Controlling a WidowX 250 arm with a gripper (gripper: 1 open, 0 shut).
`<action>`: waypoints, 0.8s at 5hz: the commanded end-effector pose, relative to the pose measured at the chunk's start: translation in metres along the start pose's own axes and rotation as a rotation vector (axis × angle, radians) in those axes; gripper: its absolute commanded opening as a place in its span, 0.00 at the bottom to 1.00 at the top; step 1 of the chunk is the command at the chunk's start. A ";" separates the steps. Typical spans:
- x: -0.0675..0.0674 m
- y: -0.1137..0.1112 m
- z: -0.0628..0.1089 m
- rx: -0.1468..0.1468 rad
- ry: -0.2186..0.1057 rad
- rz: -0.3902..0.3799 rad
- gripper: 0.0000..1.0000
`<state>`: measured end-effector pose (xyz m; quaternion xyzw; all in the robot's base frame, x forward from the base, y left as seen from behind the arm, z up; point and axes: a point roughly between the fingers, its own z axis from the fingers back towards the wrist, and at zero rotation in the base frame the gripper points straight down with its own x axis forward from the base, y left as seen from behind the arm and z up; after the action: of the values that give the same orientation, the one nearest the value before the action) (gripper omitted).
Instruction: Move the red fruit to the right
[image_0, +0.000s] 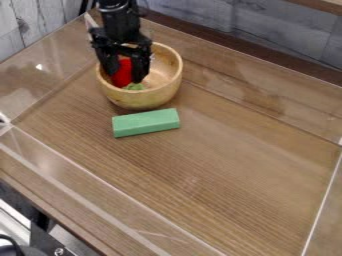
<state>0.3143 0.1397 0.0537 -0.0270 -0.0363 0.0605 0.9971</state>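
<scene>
Wood-grain tabletop, clear walls around it. At eleven o'clock the small bright red rounded toy fruit (124, 70) sits inside the round wooden bowl (160, 88), unmoved. Black gripper (123, 68) straddles it, jaws spread, not clenched. Grasp, lift and rightward carry remain.

The wooden bowl (140, 88) stands at the far left of the table (227, 170). The red fruit (123, 71) lies inside it, between the spread fingers of the gripper (123, 68) reaching down into the bowl. The block (146, 123) lies just nearer than the bowl.
</scene>
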 end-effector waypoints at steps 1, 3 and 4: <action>0.019 0.015 0.013 0.030 -0.084 0.070 1.00; 0.003 0.009 0.017 0.031 -0.113 0.104 1.00; 0.006 0.007 0.037 0.020 -0.128 0.061 1.00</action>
<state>0.3075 0.1415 0.0627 -0.0318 -0.0559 0.0942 0.9935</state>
